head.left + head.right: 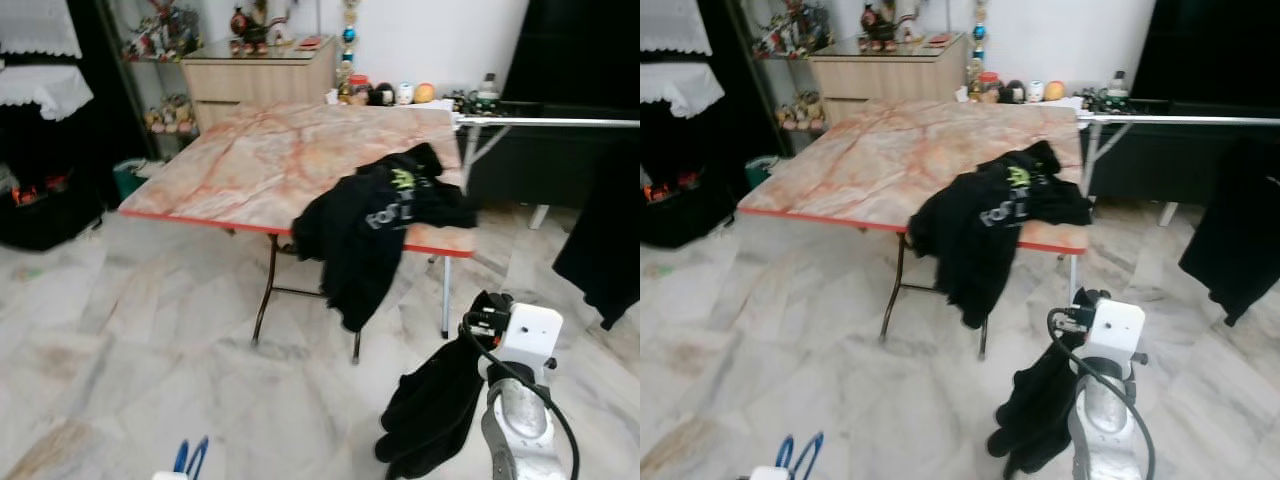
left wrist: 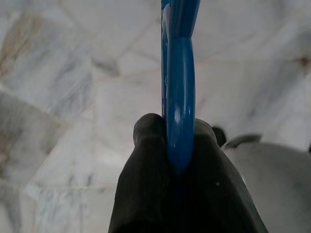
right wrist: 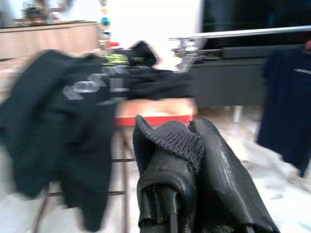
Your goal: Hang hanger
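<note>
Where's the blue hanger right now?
The blue hanger is clamped in the left gripper, low at the robot's left over the marble floor, well short of the table.

black garment [image 1: 370, 225] | pale print | partly readable: "FO"

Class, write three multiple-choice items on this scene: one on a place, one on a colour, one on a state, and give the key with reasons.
1. Where does the printed black garment lie?
A. Over the table's front edge
B. On the floor
C. On the cabinet

2. What colour is the hanger?
A. Red
B. Blue
C. White

3. What is the right gripper doing?
A. Open and empty
B. Holding a cup
C. Shut on dark cloth

Key: 1 A, it hangs off the red rim; 2 B, blue plastic in the left gripper; 3 C, fabric pinched between its fingers.
</note>
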Available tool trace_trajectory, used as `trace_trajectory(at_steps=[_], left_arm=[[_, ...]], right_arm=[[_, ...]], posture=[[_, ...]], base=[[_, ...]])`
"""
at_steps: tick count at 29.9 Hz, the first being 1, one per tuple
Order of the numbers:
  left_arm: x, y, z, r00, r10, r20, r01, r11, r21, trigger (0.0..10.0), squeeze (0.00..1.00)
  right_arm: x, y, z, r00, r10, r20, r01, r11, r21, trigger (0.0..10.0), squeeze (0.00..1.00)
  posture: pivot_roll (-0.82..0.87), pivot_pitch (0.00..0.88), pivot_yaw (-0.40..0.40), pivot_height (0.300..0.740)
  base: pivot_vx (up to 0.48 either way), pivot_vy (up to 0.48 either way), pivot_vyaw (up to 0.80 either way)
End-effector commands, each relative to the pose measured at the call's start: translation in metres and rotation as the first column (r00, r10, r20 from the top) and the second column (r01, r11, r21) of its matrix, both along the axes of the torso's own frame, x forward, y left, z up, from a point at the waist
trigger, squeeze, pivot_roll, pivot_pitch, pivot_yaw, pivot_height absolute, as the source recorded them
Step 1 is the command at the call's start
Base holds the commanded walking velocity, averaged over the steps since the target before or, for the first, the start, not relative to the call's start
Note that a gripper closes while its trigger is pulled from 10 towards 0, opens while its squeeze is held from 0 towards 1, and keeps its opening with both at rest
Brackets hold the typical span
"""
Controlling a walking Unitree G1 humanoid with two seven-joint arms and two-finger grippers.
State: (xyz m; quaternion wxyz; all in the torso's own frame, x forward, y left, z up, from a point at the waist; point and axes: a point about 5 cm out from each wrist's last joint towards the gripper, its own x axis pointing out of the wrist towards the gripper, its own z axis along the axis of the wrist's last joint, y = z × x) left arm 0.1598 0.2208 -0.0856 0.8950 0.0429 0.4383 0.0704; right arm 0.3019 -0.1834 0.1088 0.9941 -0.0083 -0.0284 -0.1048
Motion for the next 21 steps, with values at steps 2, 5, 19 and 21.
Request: trace_trajectory(at_steps=[2, 5, 19, 21], left_arm=[[-0.002, 0.000, -0.001, 1.000, 0.020, -0.011, -0.020, 1.000, -0.017, 10.0, 0.00], [-0.001, 0.003, 0.000, 0.999, 0.033, -0.011, -0.033, 0.999, -0.003, 10.0, 0.00], [0.004, 0.014, 0.004, 0.995, 0.102, 0.024, -0.102, 0.995, -0.007, 10.0, 0.00], [0.004, 0.012, 0.004, 0.994, 0.103, 0.024, -0.103, 0.995, -0.010, 10.0, 0.00]], right_arm=[[0.004, -0.004, 0.012, 0.998, -0.010, 0.054, 0.011, 1.000, -0.025, 10.0, 0.00], [0.006, -0.004, 0.014, 0.998, -0.014, 0.061, 0.016, 0.999, -0.031, 10.0, 0.00], [0.014, -0.005, 0.023, 0.996, -0.013, 0.090, 0.019, 0.998, -0.067, 10.0, 0.00], [0.017, -0.003, 0.025, 0.996, 0.002, 0.091, 0.007, 0.995, -0.096, 10.0, 0.00]], posture=[[0.03, 0.000, 0.058, 0.740], [0.03, 0.000, 0.058, 0.740], [0.04, 0.000, 0.049, 0.740], [0.04, 0.000, 0.051, 0.740]], base=[[0.000, 0.000, 0.00], [0.000, 0.000, 0.00], [0.283, 0.000, 0.00], [0.431, 0.000, 0.00]])
